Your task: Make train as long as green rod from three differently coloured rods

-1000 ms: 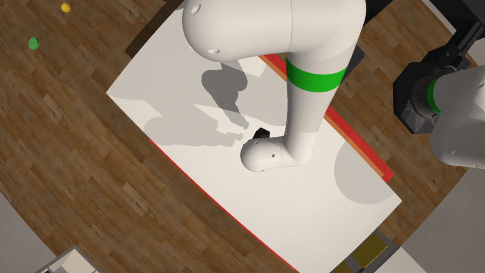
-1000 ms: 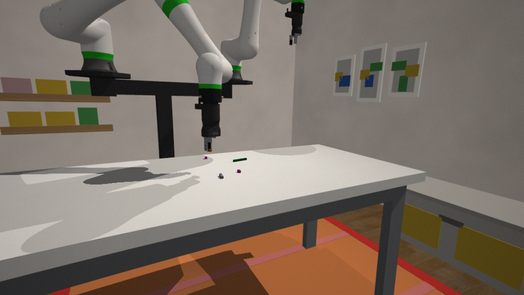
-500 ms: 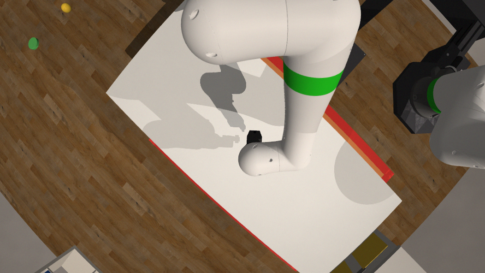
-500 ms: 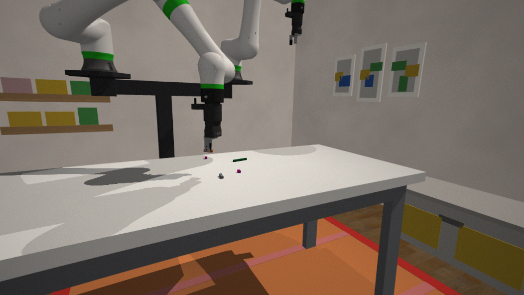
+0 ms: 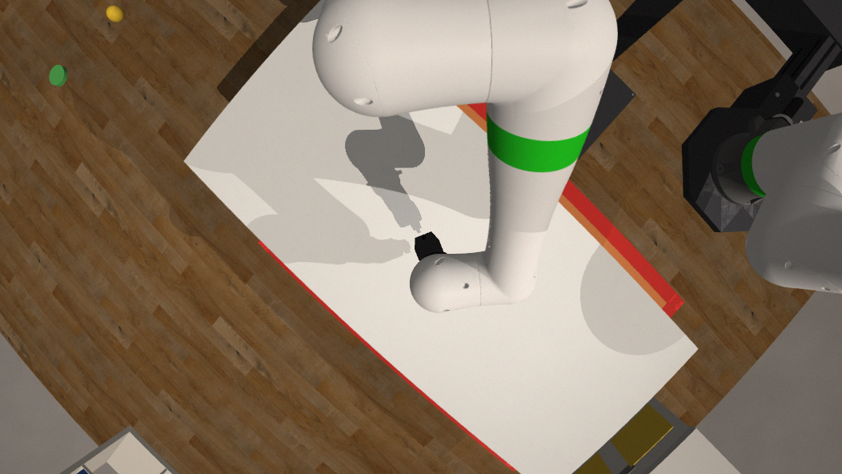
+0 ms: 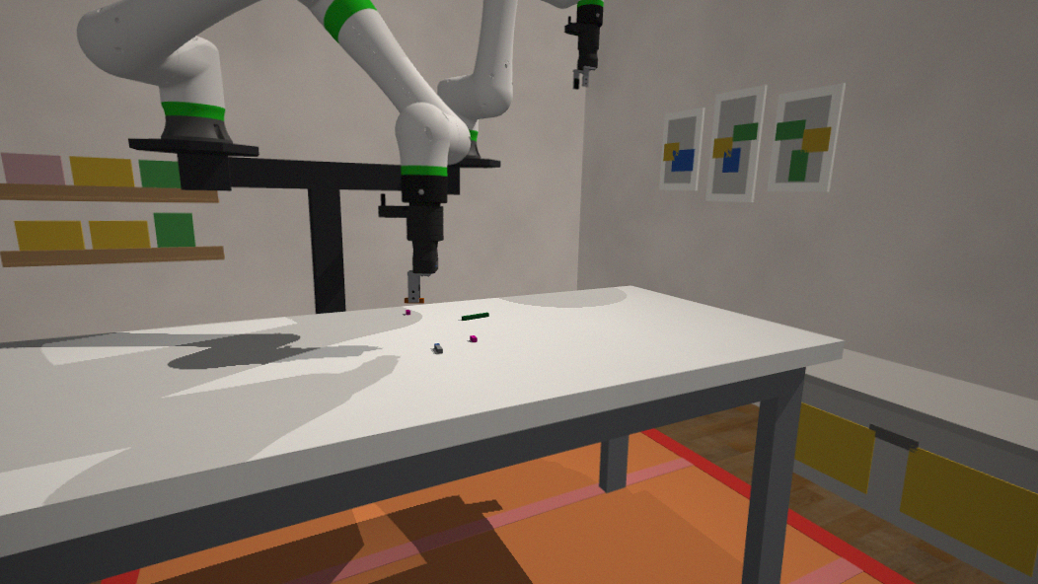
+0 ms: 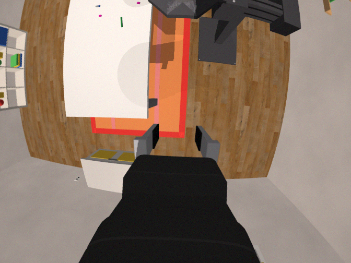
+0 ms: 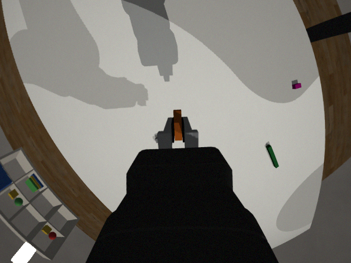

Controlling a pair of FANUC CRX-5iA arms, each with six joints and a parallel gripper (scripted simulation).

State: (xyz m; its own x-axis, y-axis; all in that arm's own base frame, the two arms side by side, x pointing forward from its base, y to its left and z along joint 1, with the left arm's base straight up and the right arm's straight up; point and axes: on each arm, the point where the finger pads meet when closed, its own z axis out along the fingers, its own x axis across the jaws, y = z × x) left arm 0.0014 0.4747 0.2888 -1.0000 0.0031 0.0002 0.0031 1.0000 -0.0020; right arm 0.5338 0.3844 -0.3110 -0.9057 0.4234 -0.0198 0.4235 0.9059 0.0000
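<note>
1. White desk (image 5: 530,377) (image 6: 617,355) (image 7: 98,84) (image 8: 212,98): its long front edge is nearest in the exterior view.
2. Short grey rod (image 6: 438,349) (image 7: 96,6), lying flat; small blue rod (image 7: 98,6) at its end, touching or almost touching. Exact gap too small to read.
3. Small magenta rod (image 6: 473,338) (image 7: 100,15): near the grey-blue pair, apart from it.
4. Long, slim green rod (image 6: 475,317) (image 7: 121,22) (image 8: 272,156): flat, farther back, separate from the others.
5. Second small magenta rod (image 6: 407,312) (image 7: 138,2) (image 8: 296,85): near the far edge, alone.
6. Right end effector (image 6: 413,296) (image 8: 177,130): above the desk, pointing down, fingers narrowly apart and closed on the orange rod (image 6: 419,300) (image 8: 177,124), gripped across its sides, raised off the surface. Orange not in the line; train incomplete.
7. Left end effector (image 6: 581,78) (image 7: 177,138): farthest back, raised high, fingers fully spread, nothing held.
</note>
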